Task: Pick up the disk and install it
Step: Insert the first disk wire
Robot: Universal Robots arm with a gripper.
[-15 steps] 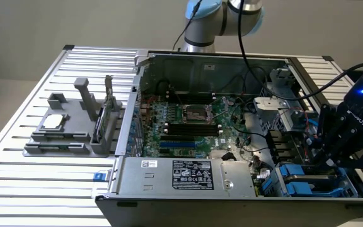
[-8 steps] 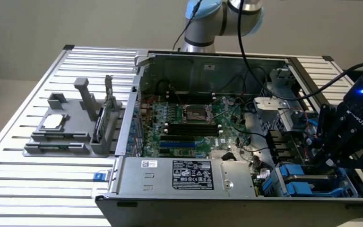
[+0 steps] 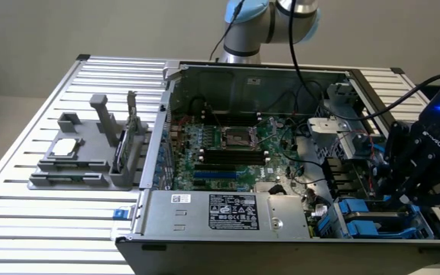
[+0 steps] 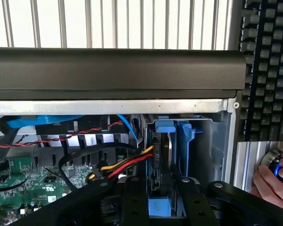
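Nearest the wrist camera, the claw (image 4: 159, 197) straddles the disk (image 4: 161, 160), which stands on edge in a blue-framed drive bay (image 4: 185, 141) at the corner of the open computer case (image 3: 281, 243). The two black fingers (image 4: 134, 202) flank the drive closely, though whether they press on it or stand just off it cannot be told. Red, yellow and black cables (image 4: 127, 165) run up to the side of the disk, crowding that flank; the bay's grey metal wall (image 4: 217, 141) closes in the other side. Past the bay, the case's dark rim (image 4: 118, 70) spans the wrist view, with the slatted surface (image 4: 108, 23) beyond it. A person's hand (image 4: 273, 181) rests on a round knob just outside the case, near a black keyboard (image 4: 269, 70). Across the exterior view, the motherboard (image 3: 231, 149) lies exposed mid-case, and a grey fixture (image 3: 90, 152) sits well apart on the surface at that view's left.
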